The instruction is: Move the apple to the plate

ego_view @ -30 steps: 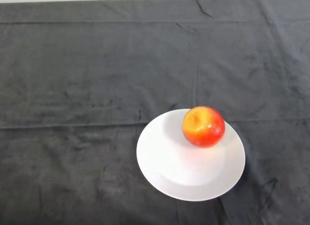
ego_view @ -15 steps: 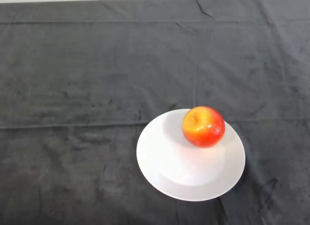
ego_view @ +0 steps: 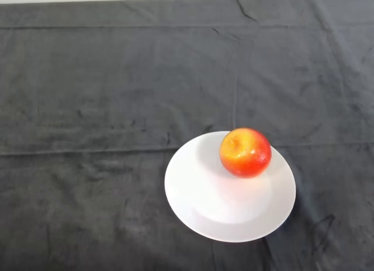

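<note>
Covering the whole table was a dark cloth (ego_view: 105, 90), matte and velvety, with long straight fold lines running across it and a few small wrinkles near the far edge. Toward the right, at about five o'clock from the middle of the view, lay one plate (ego_view: 193, 195), round, white, smooth and shallow, with a faintly dished centre. On it sat one apple (ego_view: 245, 152), round and glossy, red blending into yellow-orange on its left flank, a small highlight showing on its skin. The apple rested at roughly one o'clock on the plate, close to the far rim and touching the plate's surface, its soft shadow falling on the white beside it. No part of the robot showed, so the apple's place could be given against the plate only. Counted: one cloth, one plate, one apple.
</note>
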{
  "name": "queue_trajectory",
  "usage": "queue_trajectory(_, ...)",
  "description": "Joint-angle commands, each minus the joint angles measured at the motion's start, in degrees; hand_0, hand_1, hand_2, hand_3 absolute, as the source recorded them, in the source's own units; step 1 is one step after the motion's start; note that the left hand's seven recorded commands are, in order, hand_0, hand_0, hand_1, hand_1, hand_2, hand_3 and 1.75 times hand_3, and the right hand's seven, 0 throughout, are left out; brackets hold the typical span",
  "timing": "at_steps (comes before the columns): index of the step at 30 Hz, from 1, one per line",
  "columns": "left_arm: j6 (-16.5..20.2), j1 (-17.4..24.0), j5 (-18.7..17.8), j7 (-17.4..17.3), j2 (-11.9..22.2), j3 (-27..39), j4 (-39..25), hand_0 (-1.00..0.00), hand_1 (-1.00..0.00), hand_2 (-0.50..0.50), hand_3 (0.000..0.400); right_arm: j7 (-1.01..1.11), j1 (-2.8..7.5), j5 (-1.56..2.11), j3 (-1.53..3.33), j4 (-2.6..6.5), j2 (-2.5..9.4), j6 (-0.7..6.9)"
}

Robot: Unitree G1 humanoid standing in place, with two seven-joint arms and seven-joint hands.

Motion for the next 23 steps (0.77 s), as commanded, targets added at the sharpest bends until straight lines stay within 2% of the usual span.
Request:
queue_trajectory(1,-1.8,0.2,1.9,0.9,2.2,1.5,-1.7,0.00,0.00,0.00,0.000,0.11,2.12,0.44,-0.33,0.60,-1.13,-0.38)
queue_trajectory(23,-3.4,-1.1,5.0,0.2,1.6,1.0,-1.5,0.00,0.00,0.00,0.000,0.12,2.11,0.45,-0.33,0.63,-1.14,-0.38)
